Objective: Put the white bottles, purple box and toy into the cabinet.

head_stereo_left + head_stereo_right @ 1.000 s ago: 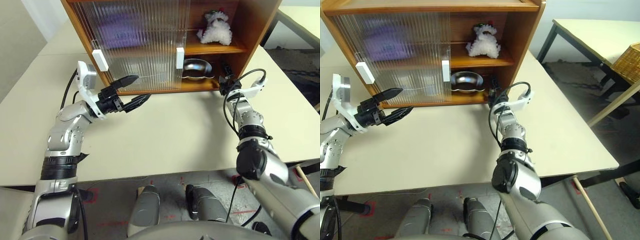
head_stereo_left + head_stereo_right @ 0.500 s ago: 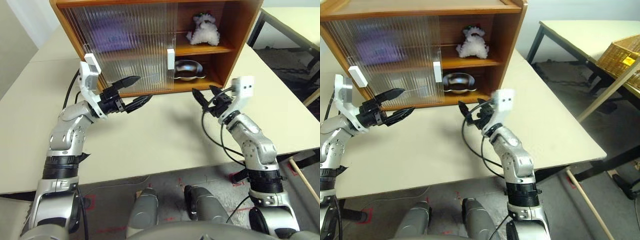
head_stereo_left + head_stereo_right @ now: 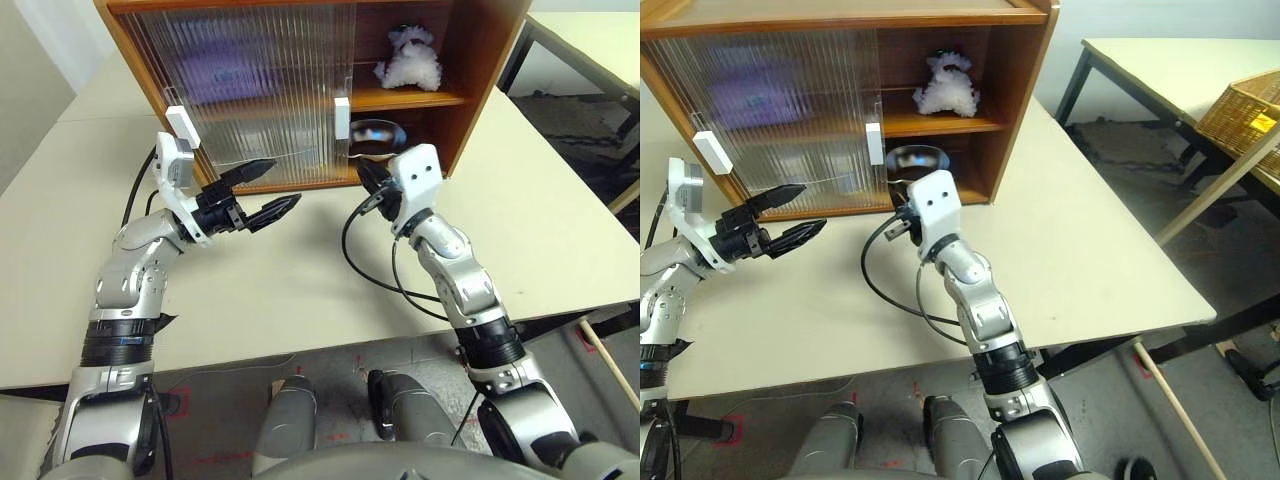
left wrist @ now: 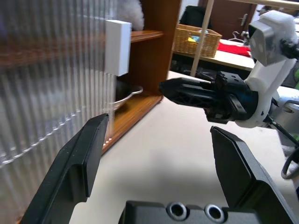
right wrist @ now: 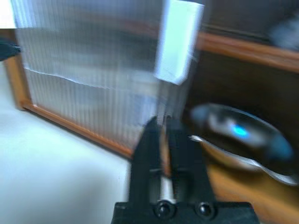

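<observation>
The cabinet (image 3: 478, 70) stands at the table's far side, its two ribbed sliding doors covering the left part. The purple box (image 3: 235, 75) shows as a blur behind the ribbed door on the upper shelf. On the open right side of that shelf sits the toy (image 3: 408, 58). The white bottles are hidden. My right gripper (image 3: 366, 177) is shut with nothing in it, its tips close to the right door's edge below the white handle (image 5: 178, 41). My left gripper (image 3: 285, 181) hovers open in front of the doors, holding nothing.
A steel bowl (image 3: 377, 135) lies on the lower shelf behind my right gripper. The cream table (image 3: 300, 270) stretches in front of the cabinet. A second table (image 3: 1160, 60) with a wicker basket (image 3: 1245, 115) stands to the right.
My right arm swung left from the cabinet's open lower shelf to the door's edge, rolled over, and its fingers shut. The left arm stayed put.
</observation>
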Controlling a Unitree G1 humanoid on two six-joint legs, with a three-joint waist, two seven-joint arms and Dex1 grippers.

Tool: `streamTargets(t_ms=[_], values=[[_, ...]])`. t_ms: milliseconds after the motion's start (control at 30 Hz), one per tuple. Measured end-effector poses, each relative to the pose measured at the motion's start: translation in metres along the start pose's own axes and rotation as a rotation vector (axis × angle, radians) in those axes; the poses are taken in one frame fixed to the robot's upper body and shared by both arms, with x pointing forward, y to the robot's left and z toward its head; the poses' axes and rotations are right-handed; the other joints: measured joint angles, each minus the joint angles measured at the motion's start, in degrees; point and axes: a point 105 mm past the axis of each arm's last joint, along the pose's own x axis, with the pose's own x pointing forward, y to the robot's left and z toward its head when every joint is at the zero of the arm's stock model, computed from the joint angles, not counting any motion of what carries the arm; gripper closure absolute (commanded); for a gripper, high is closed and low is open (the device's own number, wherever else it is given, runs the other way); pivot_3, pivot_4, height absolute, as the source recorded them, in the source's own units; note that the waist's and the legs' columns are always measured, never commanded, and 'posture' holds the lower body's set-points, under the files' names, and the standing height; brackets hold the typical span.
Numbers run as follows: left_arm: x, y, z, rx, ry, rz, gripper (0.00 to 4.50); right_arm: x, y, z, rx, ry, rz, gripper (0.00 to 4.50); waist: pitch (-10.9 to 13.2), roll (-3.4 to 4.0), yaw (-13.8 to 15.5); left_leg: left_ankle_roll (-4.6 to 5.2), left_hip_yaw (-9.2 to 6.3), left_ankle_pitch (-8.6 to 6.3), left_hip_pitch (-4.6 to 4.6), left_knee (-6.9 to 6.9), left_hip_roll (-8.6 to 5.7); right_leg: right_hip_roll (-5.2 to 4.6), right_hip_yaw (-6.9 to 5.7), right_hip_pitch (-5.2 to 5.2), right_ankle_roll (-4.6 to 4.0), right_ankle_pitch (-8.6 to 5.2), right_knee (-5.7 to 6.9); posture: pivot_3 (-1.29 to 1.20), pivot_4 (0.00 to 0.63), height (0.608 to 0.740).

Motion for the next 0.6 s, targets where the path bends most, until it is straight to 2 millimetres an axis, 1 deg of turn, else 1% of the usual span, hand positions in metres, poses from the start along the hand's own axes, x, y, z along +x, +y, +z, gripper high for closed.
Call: streamTargets(t_ms=[100, 300, 433, 600], values=[[-0.003, 0.0, -0.001, 0.001, 0.004, 0.009, 0.0, 0.011, 0.008, 0.005, 0.011, -0.017, 0.028, 4.45, 0.0, 0.0, 0.53, -0.09, -0.02, -0.05, -0.21, 0.0, 0.0, 0.0, -0.01, -0.2, -0.43, 0.16, 0.03, 0.17, 0.118, 0.74], [-0.006, 0.002, -0.002, 0.001, 0.011, 0.022, 0.0, 0.018, 0.018, 0.01, 0.023, -0.037, 0.067, 4.45, -0.02, -0.03, 1.47, -0.17, -0.07, -0.08, -0.38, 0.06, -0.01, 0.0, -0.05, -0.32, -0.52, 0.14, 0.04, 0.17, 0.118, 0.74], [-0.006, 0.002, -0.001, 0.003, 0.01, 0.022, 0.0, 0.028, 0.024, 0.026, 0.005, -0.087, 0.087, 4.45, -0.02, -0.03, 1.5, -0.17, -0.11, -0.08, -0.38, 0.08, -0.01, 0.01, -0.06, -0.37, -0.51, 0.14, 0.15, 0.17, 0.12, 0.74], [-0.005, 0.0, 0.001, 0.01, 0.008, 0.017, 0.0, 0.036, 0.021, 0.029, -0.05, -0.098, 0.063, 4.45, -0.02, -0.03, 1.52, -0.18, -0.2, -0.08, -0.38, 0.07, -0.01, 0.03, -0.08, -0.44, -0.44, 0.09, 0.26, 0.17, 0.119, 0.74]])
